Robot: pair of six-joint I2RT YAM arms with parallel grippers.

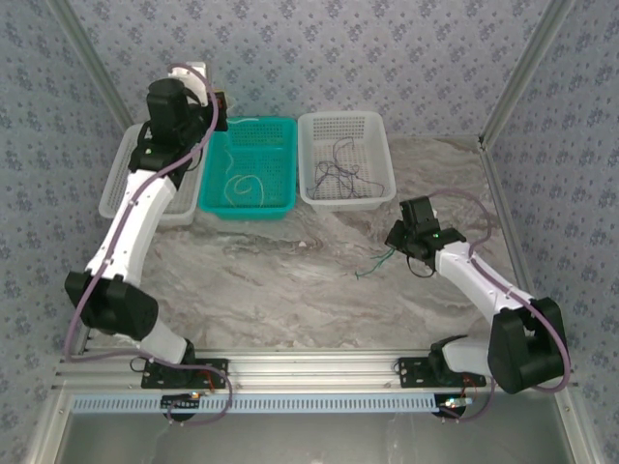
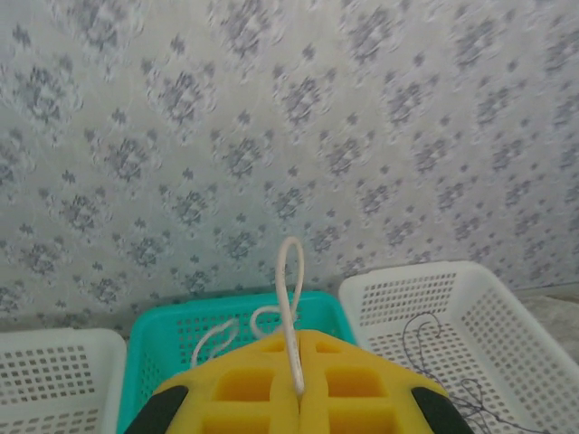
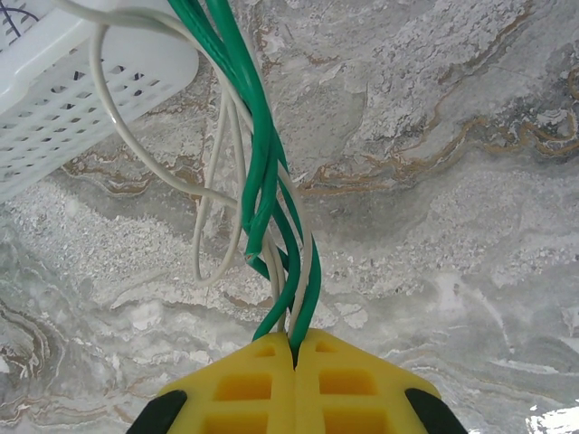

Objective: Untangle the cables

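Right hand (image 3: 294, 344) grips a green cable (image 3: 262, 181), wrist view revealing pale strands (image 3: 198, 237) too; left hand (image 2: 298, 395) pinches pale loop (image 2: 290, 339)

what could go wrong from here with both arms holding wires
The right fingers clamp the green cable and a whitish cable twisted together; pulling could tighten the twist. The whitish one runs past the white basket and may snag its rim. The left fingers pinch a thin pale loop that might slip.
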